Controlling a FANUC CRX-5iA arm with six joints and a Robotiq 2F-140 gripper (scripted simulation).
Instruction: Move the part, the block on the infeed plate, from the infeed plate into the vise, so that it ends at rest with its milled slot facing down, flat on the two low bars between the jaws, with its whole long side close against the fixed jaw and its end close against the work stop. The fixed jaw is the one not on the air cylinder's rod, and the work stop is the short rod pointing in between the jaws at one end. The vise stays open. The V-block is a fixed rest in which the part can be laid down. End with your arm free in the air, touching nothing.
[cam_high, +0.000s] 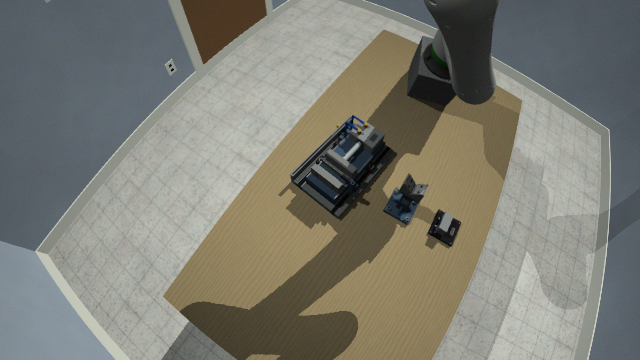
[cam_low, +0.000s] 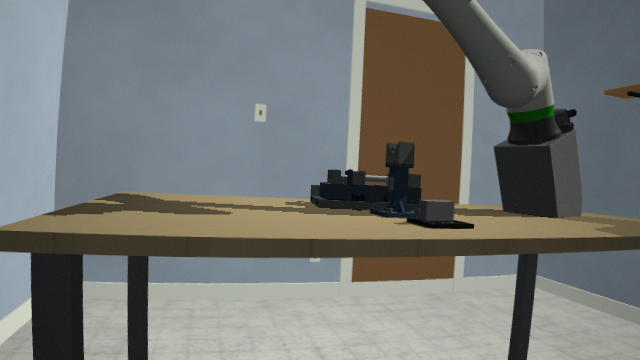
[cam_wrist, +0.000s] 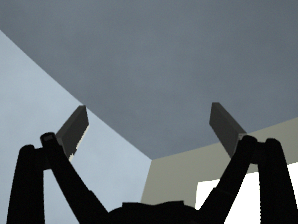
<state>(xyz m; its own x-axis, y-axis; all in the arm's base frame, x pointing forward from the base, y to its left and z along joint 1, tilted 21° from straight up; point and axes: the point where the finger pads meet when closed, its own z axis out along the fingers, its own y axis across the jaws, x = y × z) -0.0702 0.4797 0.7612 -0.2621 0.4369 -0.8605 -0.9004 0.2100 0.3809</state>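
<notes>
Seen from above, left to right on the table (cam_high: 280, 260): vise (cam_high: 342, 165), open, with a pale cylinder rod running toward the far end; nothing visible between its jaws; just right of it, apart, V-block (cam_high: 407, 197) on a blue foot; further right and nearer the table's edge, plate (cam_high: 434, 231), black, bearing the part (cam_high: 446, 223), a grey block lying flat; well apart from the vise, near the V-block but not touching it.

At the far right corner, pedestal (cam_high: 417, 87), grey, carrying the arm (cam_high: 467, 55), which rises out of the top of the frame; gripper out of sight in this view.

From the side, same order: vise (cam_low: 350, 192) at left, V-block (cam_low: 399, 160) standing taller in front of it, part (cam_low: 437, 210) on the plate (cam_low: 457, 225), then pedestal (cam_low: 540, 180) with the arm (cam_low: 500, 60) leaning up and left past the frame's edge, a green band above its base.

From the wrist: gripper (cam_wrist: 149, 129) spread to its widest, holding nothing; left finger (cam_wrist: 72, 129) and right finger (cam_wrist: 225, 124) far apart, only wall and ceiling between them; aimed away from the table, touching nothing.
</notes>
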